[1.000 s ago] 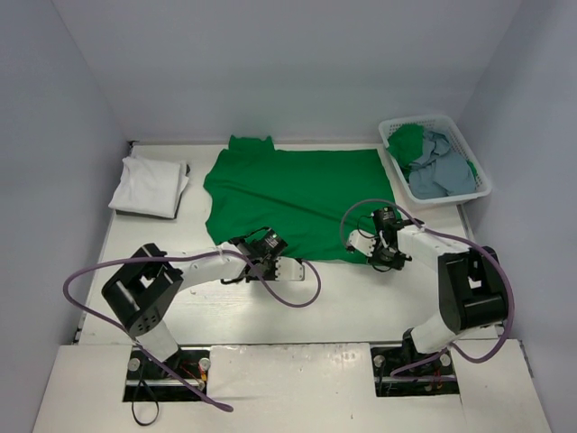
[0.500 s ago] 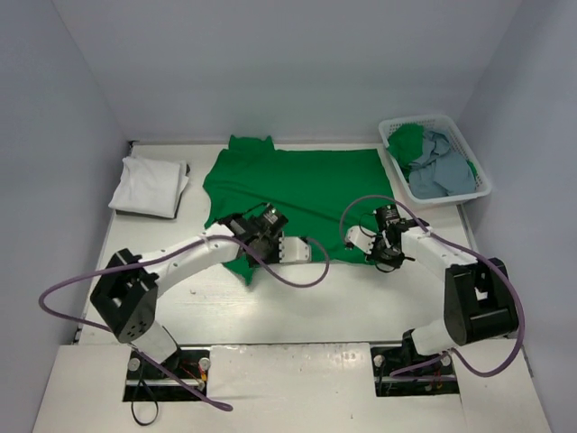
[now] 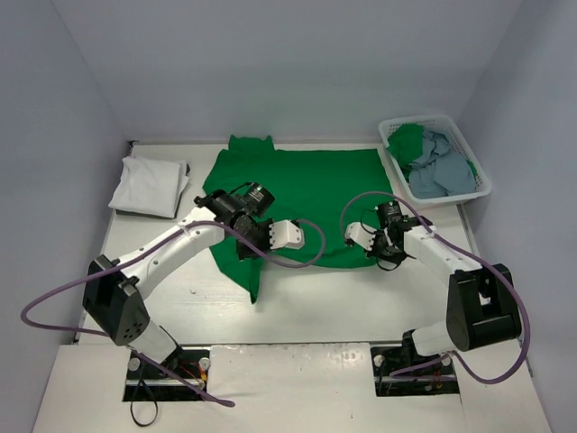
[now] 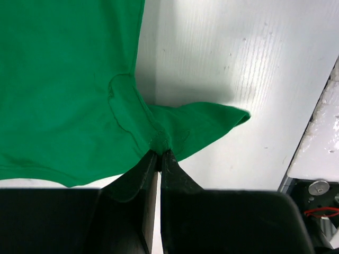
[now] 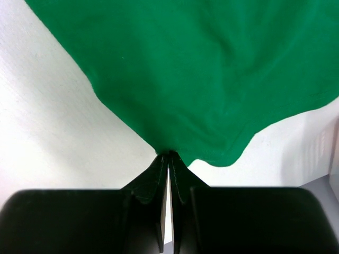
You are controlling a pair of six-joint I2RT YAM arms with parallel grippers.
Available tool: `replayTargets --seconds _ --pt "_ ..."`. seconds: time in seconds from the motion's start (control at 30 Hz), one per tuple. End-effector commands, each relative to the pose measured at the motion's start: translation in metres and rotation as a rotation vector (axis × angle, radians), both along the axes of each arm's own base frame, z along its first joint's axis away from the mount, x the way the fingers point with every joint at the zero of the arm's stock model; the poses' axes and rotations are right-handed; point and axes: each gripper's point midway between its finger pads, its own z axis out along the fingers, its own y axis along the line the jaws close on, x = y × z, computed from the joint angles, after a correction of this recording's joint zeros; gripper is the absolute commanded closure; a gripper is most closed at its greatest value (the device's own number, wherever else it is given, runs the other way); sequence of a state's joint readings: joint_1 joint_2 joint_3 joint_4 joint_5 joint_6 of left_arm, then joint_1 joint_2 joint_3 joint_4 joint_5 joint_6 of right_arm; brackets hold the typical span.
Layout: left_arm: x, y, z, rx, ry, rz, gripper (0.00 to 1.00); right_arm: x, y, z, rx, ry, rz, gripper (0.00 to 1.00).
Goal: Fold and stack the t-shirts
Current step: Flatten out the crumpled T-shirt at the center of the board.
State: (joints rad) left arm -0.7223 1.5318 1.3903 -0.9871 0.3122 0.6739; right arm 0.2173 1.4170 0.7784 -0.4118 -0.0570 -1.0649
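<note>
A bright green t-shirt [image 3: 302, 185] lies spread flat in the middle of the table. My left gripper [image 3: 245, 245] is shut on its near left part by the sleeve and holds it off the table, so a point of cloth hangs toward the near edge. The left wrist view shows the pinch [image 4: 159, 153] on bunched green cloth [image 4: 69, 90]. My right gripper [image 3: 379, 253] is shut on the shirt's near right hem, and the right wrist view shows it [image 5: 169, 154] pulling the cloth [image 5: 212, 69] into a peak. A folded white t-shirt [image 3: 149, 185] lies at the far left.
A white slotted basket [image 3: 433, 120] stands at the far right, holding a blue-grey shirt [image 3: 442, 173] and another green cloth [image 3: 407, 140]. Purple cables loop from both arms over the near half of the table. Grey walls close in on three sides.
My left gripper has moved away from the near edge, up and to the left, lifting the green shirt's near left part with it. The right gripper shifted slightly farther in, still holding the hem.
</note>
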Motion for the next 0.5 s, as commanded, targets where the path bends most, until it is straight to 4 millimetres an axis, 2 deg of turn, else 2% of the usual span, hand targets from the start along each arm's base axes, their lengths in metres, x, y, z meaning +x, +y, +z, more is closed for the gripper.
replayTargets --seconds 0.0,0.07,0.17,0.23,0.27,0.37,0.47 --pt "-0.005 0.010 -0.008 0.015 0.085 0.000 1.00 0.018 -0.002 0.017 -0.007 -0.043 0.006 1.00" --pt "0.003 0.010 -0.009 0.013 0.087 0.010 1.00 0.024 -0.005 0.021 -0.013 -0.051 -0.003 1.00" --pt "0.005 -0.006 -0.005 -0.081 0.169 0.031 0.98 0.028 -0.006 0.023 -0.020 -0.060 -0.002 1.00" --pt "-0.004 -0.022 -0.005 -0.135 0.244 0.025 0.86 0.028 -0.007 0.024 -0.026 -0.063 -0.003 1.00" --pt "-0.007 -0.026 -0.005 -0.148 0.264 0.020 0.70 0.026 -0.008 0.022 -0.029 -0.057 -0.002 1.00" --pt "-0.018 -0.033 -0.011 -0.159 0.326 0.010 0.60 0.024 -0.012 0.019 -0.046 -0.046 -0.006 1.00" --pt "-0.029 -0.036 -0.011 -0.188 0.379 0.004 0.58 0.024 -0.011 0.017 -0.044 -0.040 -0.008 1.00"
